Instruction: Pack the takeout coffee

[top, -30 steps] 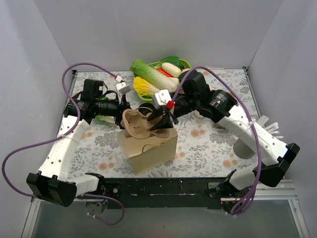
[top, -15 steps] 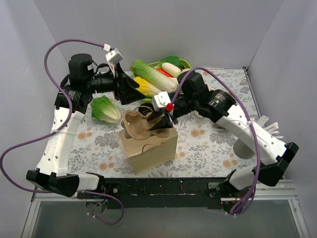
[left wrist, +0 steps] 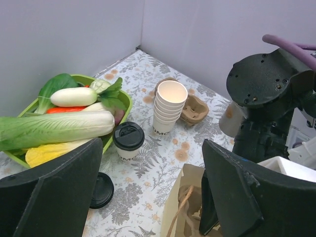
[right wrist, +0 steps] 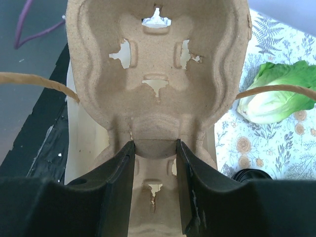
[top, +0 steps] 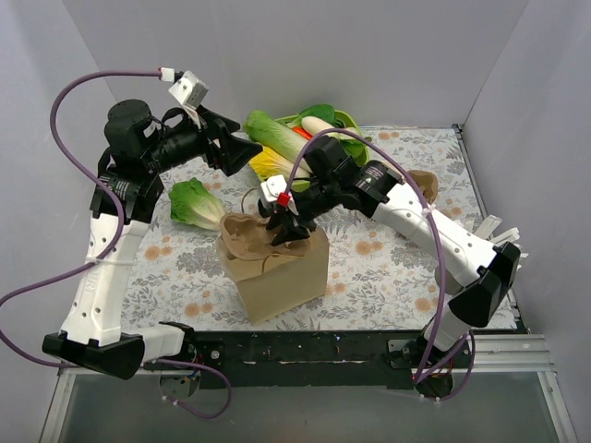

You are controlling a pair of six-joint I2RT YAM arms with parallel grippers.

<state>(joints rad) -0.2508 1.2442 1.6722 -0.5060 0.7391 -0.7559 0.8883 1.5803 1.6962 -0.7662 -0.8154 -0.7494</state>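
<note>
The floral table (top: 388, 268) bears a paper bag (top: 286, 277), lettuce (top: 196, 205), vegetable tray (left wrist: 127, 101), cup stack (left wrist: 168, 106) and takeout coffee (left wrist: 128, 140).

One takeout coffee (left wrist: 128, 140) stands ahead of the left jaws. One stack of lidless cups (left wrist: 167, 108) rises just beyond it. There are two pulp carriers: the held carrier (right wrist: 158, 74) is pinched between the right jaws, and the spare carrier (left wrist: 195, 109) lies just beside the stack. One paper bag (top: 282, 277) sits under the right jaws. One loose black lid (left wrist: 102, 190) lies low beside the left jaws. One green tray (left wrist: 124, 101) holds one long cabbage (left wrist: 54, 128) and one white radish (left wrist: 74, 96). One lettuce head (right wrist: 274, 101) lies off to one side of the right jaws.
</note>
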